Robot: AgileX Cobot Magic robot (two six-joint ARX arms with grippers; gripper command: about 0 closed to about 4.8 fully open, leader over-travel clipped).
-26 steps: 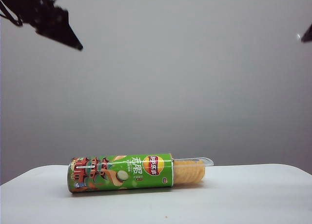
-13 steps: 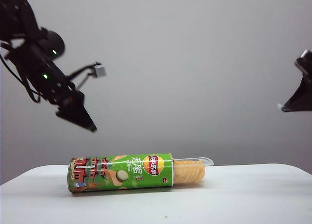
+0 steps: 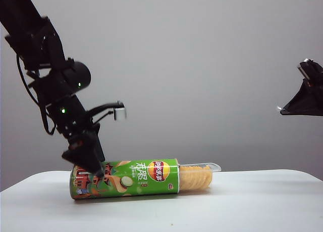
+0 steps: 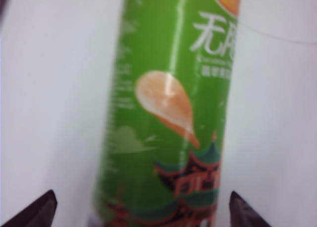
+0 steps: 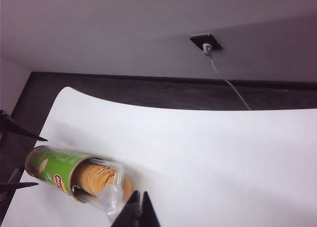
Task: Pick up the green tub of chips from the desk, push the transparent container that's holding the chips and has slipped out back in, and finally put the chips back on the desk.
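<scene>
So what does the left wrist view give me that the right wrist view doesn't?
Only the left wrist view: the chip tub's printed side close up, framed by the left tool's wide-open fingers.
Only the right wrist view: the clear tray of chips sticking out of the tub's mouth, the shut right tool, and a wall socket with its cable.
Both: the green tub lying on the white desk.

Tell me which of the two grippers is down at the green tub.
The left gripper, jaws open either side of the green tub of chips near its closed end. The right gripper, shut, hangs high off to the side.
</scene>
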